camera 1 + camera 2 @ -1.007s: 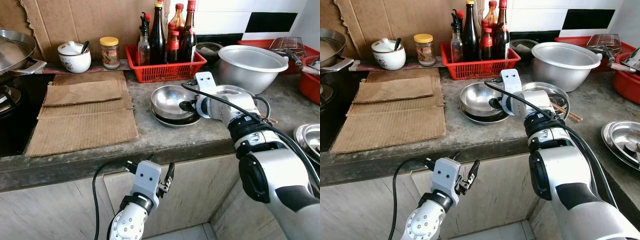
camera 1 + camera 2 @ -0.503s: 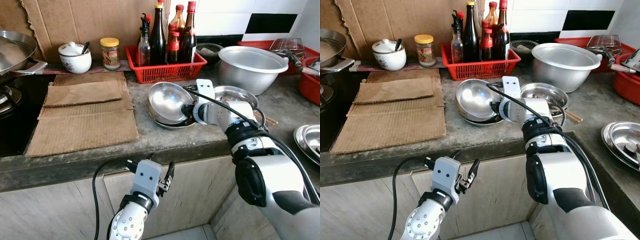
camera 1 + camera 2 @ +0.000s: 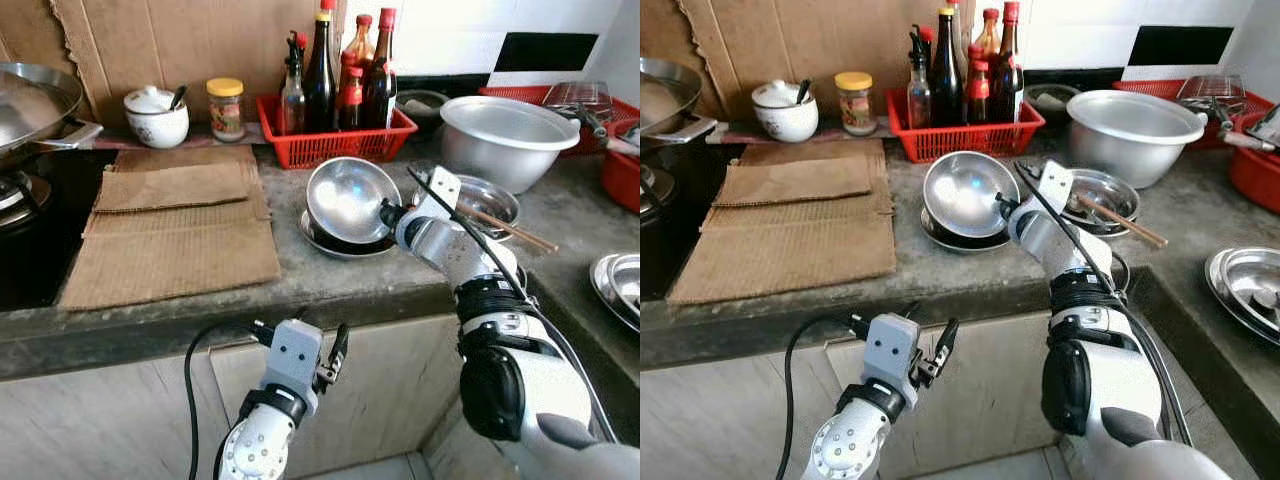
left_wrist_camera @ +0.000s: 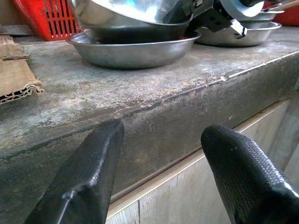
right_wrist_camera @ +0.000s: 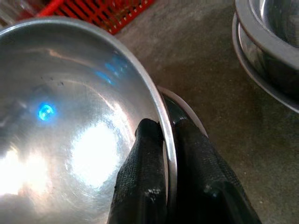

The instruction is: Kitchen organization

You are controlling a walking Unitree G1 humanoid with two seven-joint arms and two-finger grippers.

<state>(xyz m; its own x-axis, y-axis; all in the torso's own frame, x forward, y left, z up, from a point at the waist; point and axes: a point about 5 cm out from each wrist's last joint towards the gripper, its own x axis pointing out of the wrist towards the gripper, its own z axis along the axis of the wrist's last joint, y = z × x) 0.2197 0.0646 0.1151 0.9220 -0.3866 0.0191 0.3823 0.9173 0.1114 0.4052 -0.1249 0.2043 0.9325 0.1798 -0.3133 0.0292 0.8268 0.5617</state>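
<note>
Right gripper (image 5: 164, 154): fingers clamped on rim of steel bowl (image 3: 347, 196). Bowl lay flat a second ago; now tipped up on edge, mouth facing 6 o'clock, over the shallow plate (image 3: 322, 236) mid-desk (image 3: 340, 283). Judgement: lift-off from stack under way.

Red basket (image 3: 330, 142) at 12 o'clock holds sauce bottles (image 3: 322, 68). Neighbouring bowl (image 3: 487, 196) at 3 o'clock carries chopsticks (image 3: 500, 224).

Left gripper (image 4: 161, 158): fingers spread, empty, below desk edge.
</note>
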